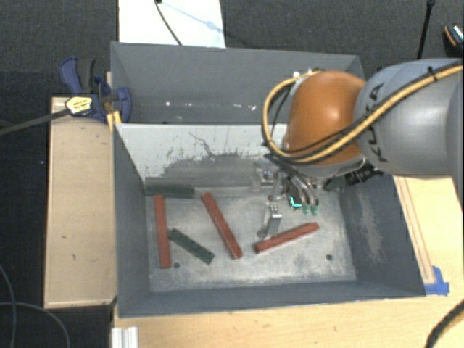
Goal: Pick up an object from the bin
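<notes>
My gripper [267, 230] hangs low in the right half of the bin, its tip right at the left end of a short red stick [288, 237] that lies slanted on the floor. Whether it touches that stick I cannot make out. To its left, a longer red stick [221, 225] lies diagonally on the bin floor, apart from the gripper.
Further left lie a dark green stick [191, 244], an upright-running red stick [161, 230] near the left wall, and another dark green stick [169, 191] at the back left. The arm's orange cover and cables hang above the bin's right back part.
</notes>
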Robot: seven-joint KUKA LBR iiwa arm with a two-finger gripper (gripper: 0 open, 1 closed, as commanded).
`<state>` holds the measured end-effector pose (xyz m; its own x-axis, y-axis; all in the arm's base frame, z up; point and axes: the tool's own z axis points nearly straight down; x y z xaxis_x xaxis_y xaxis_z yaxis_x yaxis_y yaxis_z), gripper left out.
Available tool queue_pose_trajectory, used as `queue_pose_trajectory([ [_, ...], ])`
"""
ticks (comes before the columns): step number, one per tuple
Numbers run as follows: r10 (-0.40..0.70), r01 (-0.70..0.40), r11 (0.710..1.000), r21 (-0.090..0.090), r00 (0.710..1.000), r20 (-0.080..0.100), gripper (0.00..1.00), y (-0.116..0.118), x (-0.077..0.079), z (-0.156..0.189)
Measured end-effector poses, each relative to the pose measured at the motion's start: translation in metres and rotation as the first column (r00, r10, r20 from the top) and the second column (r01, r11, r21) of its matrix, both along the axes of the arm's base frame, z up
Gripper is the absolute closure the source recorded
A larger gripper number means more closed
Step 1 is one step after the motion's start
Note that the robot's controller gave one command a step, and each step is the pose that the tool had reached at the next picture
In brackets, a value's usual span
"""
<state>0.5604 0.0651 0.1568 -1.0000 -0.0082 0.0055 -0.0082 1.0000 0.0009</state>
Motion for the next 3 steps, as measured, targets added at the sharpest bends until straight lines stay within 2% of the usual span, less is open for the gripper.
queue_pose_trajectory([
  [1,0.101,-0.101,0.995,-0.002,0.995,-0.002,0.0,-0.064,-0.049,-0.09],
  [2,0.1,-0.1,0.995,0.0,0.995,0.008,1.0,-0.061,-0.045,-0.086],
  [3,0.028,-0.028,1.0,-0.001,0.999,0.017,1.0,-0.075,-0.026,0.047],
])
